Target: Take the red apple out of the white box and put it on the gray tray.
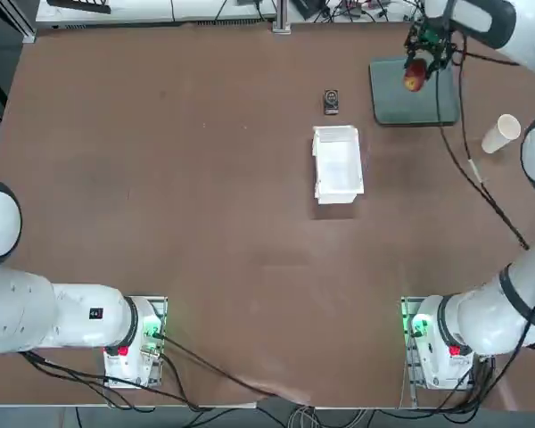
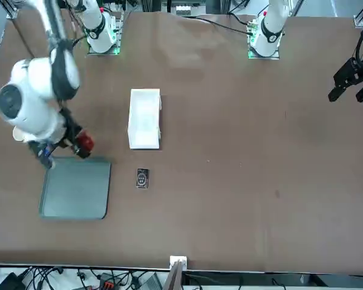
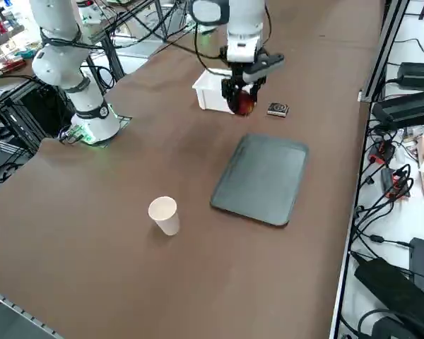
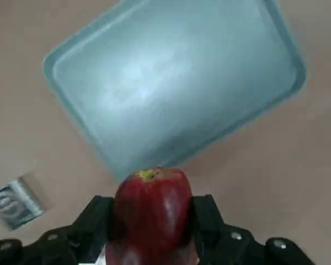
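Note:
My right gripper [image 1: 416, 69] is shut on the red apple [image 1: 415, 77] and holds it in the air above the gray tray [image 1: 428, 102]. In the wrist view the red apple [image 4: 152, 210] sits between both black fingers [image 4: 91, 223], with the gray tray [image 4: 171, 77] lying bare below. From the front, the apple [image 2: 83, 144] hangs over the table just beyond the tray [image 2: 75, 188]. The side view puts the apple [image 3: 244, 103] between the white box [image 3: 213, 95] and the tray [image 3: 261, 178]. The white box [image 1: 337, 164] stands with nothing in it at mid-table.
A small black device [image 1: 331, 101] lies on the table between the box and the tray. A white paper cup [image 1: 500, 134] stands to the right of the tray. A black cable [image 1: 468, 160] runs from the wrist across the table's right side.

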Controlling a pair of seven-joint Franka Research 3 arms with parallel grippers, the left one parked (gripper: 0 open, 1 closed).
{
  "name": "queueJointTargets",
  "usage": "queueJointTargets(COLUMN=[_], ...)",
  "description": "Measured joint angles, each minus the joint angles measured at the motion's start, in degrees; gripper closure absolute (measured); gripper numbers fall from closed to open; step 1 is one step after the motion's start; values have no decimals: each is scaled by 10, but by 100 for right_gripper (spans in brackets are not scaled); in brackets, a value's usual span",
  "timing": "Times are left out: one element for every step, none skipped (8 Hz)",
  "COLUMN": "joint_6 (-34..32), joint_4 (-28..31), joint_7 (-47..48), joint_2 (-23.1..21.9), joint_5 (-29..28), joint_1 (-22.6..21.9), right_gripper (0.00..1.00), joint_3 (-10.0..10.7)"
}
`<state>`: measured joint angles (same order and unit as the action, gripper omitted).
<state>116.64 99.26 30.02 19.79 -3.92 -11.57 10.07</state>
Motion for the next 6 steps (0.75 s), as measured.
queueJointTargets(joint_6=[0, 6, 29, 61, 86, 109], joint_4=[-25, -41, -52, -61, -68, -72], joint_7=[-57, -96, -120, -139, -160, -181], joint_2=[34, 69, 104, 136, 159, 176], joint_5=[0, 0, -1, -1, -1, -1], joint_1=[26, 42, 53, 60, 62, 63], right_gripper=[20, 20, 20, 20, 20, 20], joint_3=[0, -1, -1, -2, -3, -3])
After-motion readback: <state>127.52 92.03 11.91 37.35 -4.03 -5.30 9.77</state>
